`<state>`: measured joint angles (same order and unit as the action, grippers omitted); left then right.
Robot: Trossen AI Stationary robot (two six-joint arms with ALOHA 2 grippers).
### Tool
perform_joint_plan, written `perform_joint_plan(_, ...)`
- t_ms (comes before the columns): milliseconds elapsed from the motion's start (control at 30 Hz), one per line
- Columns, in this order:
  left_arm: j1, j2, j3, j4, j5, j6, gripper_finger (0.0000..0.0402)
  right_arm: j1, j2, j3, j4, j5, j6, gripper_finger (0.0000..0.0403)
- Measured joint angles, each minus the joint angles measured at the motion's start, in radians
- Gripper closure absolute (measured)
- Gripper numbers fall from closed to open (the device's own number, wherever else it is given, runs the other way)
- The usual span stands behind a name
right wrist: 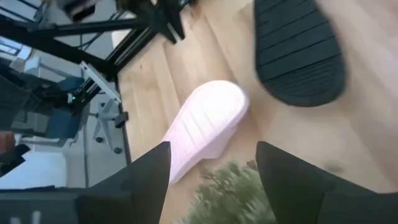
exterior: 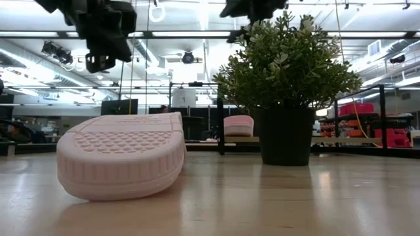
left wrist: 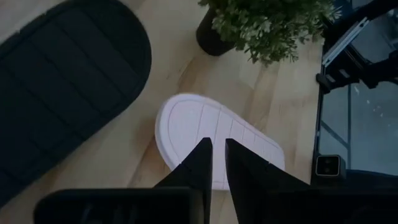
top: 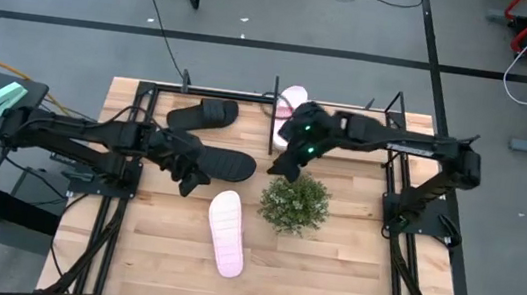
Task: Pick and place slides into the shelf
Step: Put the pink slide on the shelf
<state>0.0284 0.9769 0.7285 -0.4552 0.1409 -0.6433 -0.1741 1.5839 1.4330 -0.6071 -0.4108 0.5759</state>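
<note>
One pale pink slide (top: 227, 232) lies sole-up on the table, also seen in the left wrist view (left wrist: 211, 134), the right wrist view (right wrist: 208, 121) and the low view (exterior: 121, 154). A black slide (top: 226, 166) lies sole-up beside it, near the shelf's front. The second black slide (top: 202, 113) and second pink slide (top: 292, 101) sit in the shelf (top: 273, 129) at the table's far side. My left gripper (left wrist: 217, 158) hovers just left of the pink slide's far end, fingers almost together and holding nothing. My right gripper (right wrist: 211, 168) hangs partly open above the plant, in front of the shelf.
A small green potted plant (top: 295, 202) stands right of the pink slide, just below my right gripper; in the low view this plant (exterior: 285, 85) rises tall. Bare wood lies toward the table's near edge. The arms' black mounting frames line the left and right edges.
</note>
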Motion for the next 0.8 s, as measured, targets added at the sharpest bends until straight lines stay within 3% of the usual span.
perform_joint_plan(333, -0.046, -0.003, -0.021, 0.082, 0.002, -0.052, 0.0349, 0.079, 0.133, 0.000, 0.090, 0.017, 0.041, 0.0160)
perform_joint_plan(800, -0.147, -0.002, -0.020, 0.075, -0.016, -0.186, 0.0326, 0.125, 0.168, 0.000, 0.119, 0.230, 0.035, 0.0161)
